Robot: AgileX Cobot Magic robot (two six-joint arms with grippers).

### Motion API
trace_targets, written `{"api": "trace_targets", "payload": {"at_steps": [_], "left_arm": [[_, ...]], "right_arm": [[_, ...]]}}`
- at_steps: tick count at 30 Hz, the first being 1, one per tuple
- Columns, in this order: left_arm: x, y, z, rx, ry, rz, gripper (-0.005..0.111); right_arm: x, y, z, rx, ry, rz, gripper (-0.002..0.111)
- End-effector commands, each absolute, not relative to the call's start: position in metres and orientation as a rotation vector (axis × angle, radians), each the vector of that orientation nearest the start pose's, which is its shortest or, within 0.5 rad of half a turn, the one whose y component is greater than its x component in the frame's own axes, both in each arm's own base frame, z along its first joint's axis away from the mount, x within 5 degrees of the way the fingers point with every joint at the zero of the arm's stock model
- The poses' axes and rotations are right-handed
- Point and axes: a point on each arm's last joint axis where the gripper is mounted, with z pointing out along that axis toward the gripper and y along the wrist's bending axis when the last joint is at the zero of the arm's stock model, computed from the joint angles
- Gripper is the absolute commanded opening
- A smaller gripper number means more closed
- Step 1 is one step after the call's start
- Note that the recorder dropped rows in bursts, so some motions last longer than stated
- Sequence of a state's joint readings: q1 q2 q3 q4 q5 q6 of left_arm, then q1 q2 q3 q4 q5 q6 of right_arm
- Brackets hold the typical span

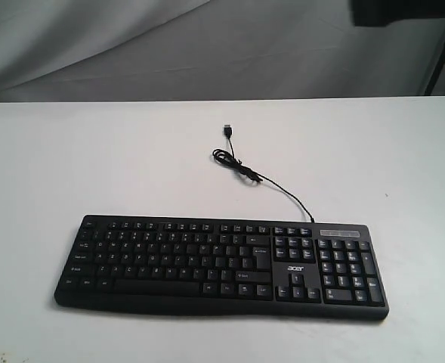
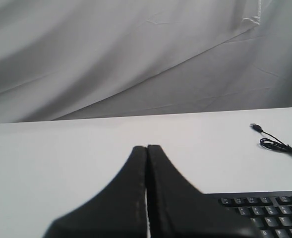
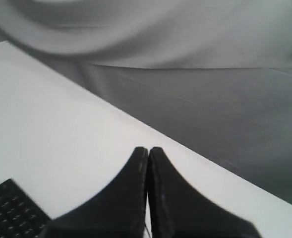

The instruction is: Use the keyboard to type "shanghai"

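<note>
The wide black keyboard (image 1: 220, 261) with white legends and an "acer" logo lies near the front of the white table (image 1: 94, 159). Its thin black cable (image 1: 256, 175) coils behind it and ends in a loose USB plug (image 1: 227, 130). Part of one arm shows at the top right of the exterior view. In the left wrist view my left gripper (image 2: 146, 148) is shut, fingers pressed together and holding nothing, with a strip of keyboard (image 2: 269, 210) and the cable (image 2: 277, 144) off to one side. My right gripper (image 3: 148, 149) is likewise shut and empty, above the table with a keyboard corner (image 3: 9, 210) beside it.
Grey draped cloth (image 1: 207, 45) hangs behind the table's far edge. A dark stand (image 1: 443, 53) sits at the back right corner.
</note>
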State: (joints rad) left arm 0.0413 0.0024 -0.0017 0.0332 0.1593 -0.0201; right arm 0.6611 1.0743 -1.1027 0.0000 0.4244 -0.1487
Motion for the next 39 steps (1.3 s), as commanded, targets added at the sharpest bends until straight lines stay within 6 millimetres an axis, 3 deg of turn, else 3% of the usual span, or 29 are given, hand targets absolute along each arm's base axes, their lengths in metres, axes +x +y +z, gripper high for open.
{"api": "trace_targets", "payload": {"at_steps": [1, 7, 12, 17, 22, 31, 39], "left_arm": [[0.056, 0.002, 0.199, -0.024, 1.637, 0.039, 0.0], [0.056, 0.002, 0.199, -0.024, 1.637, 0.039, 0.0], [0.056, 0.002, 0.199, -0.024, 1.637, 0.039, 0.0], [0.056, 0.002, 0.199, -0.024, 1.637, 0.039, 0.0], [0.056, 0.002, 0.199, -0.024, 1.637, 0.039, 0.0], [0.056, 0.002, 0.199, -0.024, 1.637, 0.039, 0.0], [0.056, 0.002, 0.199, -0.024, 1.637, 0.039, 0.0]], "right_arm": [[0.168, 0.082, 0.387, -0.482, 1.74, 0.255, 0.0], [0.125, 0.026, 0.333, -0.243, 1.641, 0.084, 0.0], [0.09, 0.005, 0.284, -0.104, 1.619, -0.019, 0.0], [0.071, -0.001, 0.267, -0.012, 1.564, -0.028, 0.0], [0.06, -0.002, 0.256, -0.016, 1.625, -0.075, 0.0], [0.048, -0.006, 0.247, 0.073, 1.627, -0.102, 0.0], [0.055, -0.007, 0.201, 0.13, 1.665, -0.082, 0.0]]}}
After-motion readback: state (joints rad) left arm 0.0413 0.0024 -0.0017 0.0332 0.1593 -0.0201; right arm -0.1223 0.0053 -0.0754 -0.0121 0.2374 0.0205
